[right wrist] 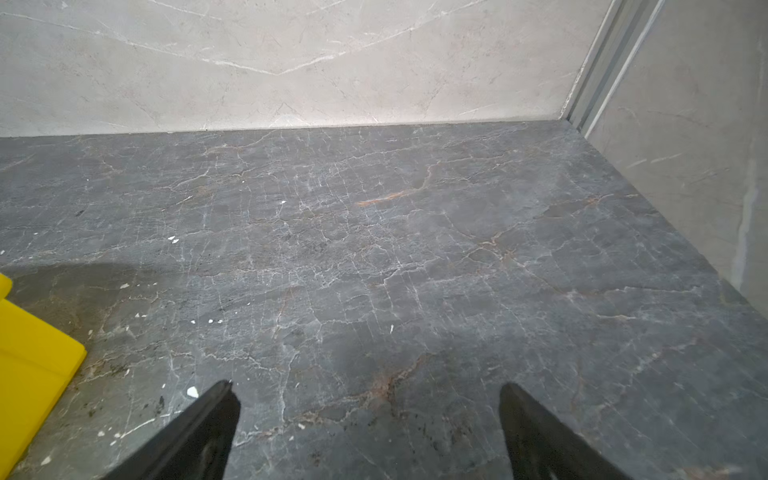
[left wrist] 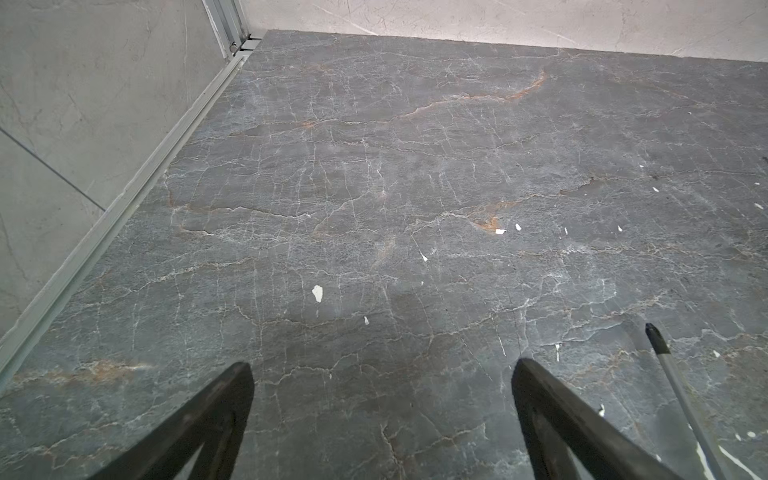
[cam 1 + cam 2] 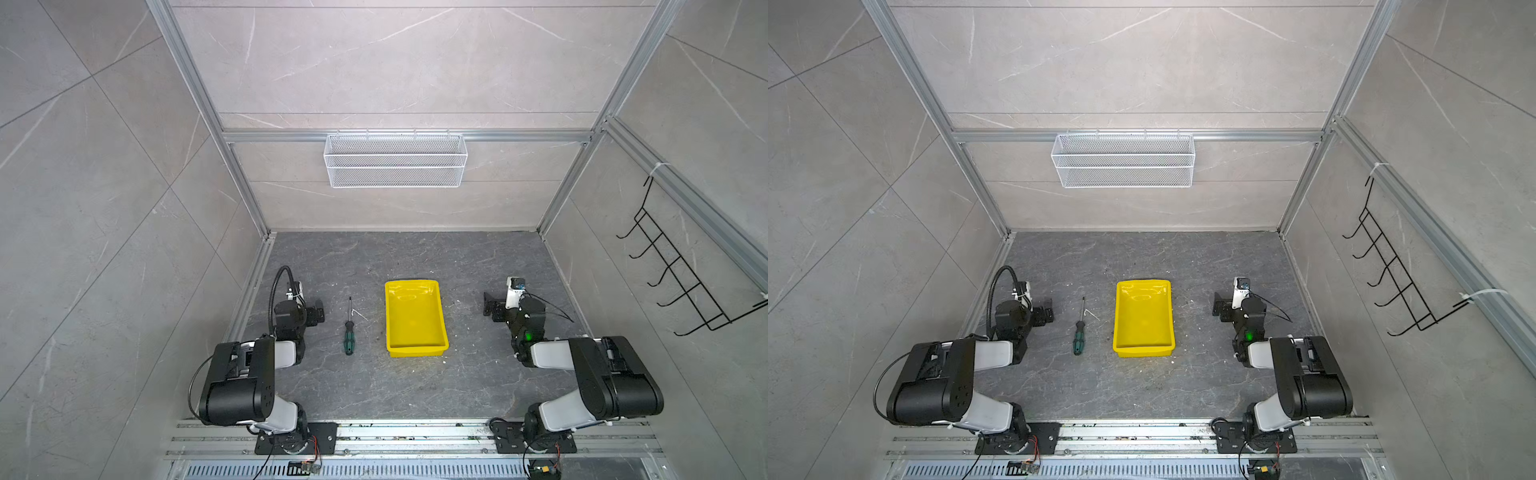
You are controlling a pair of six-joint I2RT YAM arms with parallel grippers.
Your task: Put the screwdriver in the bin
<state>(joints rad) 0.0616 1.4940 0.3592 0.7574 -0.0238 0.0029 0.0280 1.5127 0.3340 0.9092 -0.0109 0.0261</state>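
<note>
The screwdriver (image 3: 349,328) (image 3: 1079,328), green and black handle toward me and thin shaft pointing away, lies flat on the dark stone table just left of the bin. Its shaft tip (image 2: 658,340) shows in the left wrist view beside one finger. The bin (image 3: 415,318) (image 3: 1143,318) is a yellow tray standing mid-table with nothing in it; its corner (image 1: 29,374) shows in the right wrist view. My left gripper (image 3: 318,311) (image 3: 1045,312) (image 2: 382,365) hangs open left of the screwdriver, nothing between its fingers. My right gripper (image 3: 492,305) (image 3: 1221,306) (image 1: 365,388) is open and holds nothing, right of the bin.
A white wire mesh basket (image 3: 395,160) (image 3: 1123,160) hangs on the back wall. A black wire hook rack (image 3: 681,270) is fixed to the right wall. Grey walls and aluminium frame rails (image 3: 249,291) close in the table on three sides.
</note>
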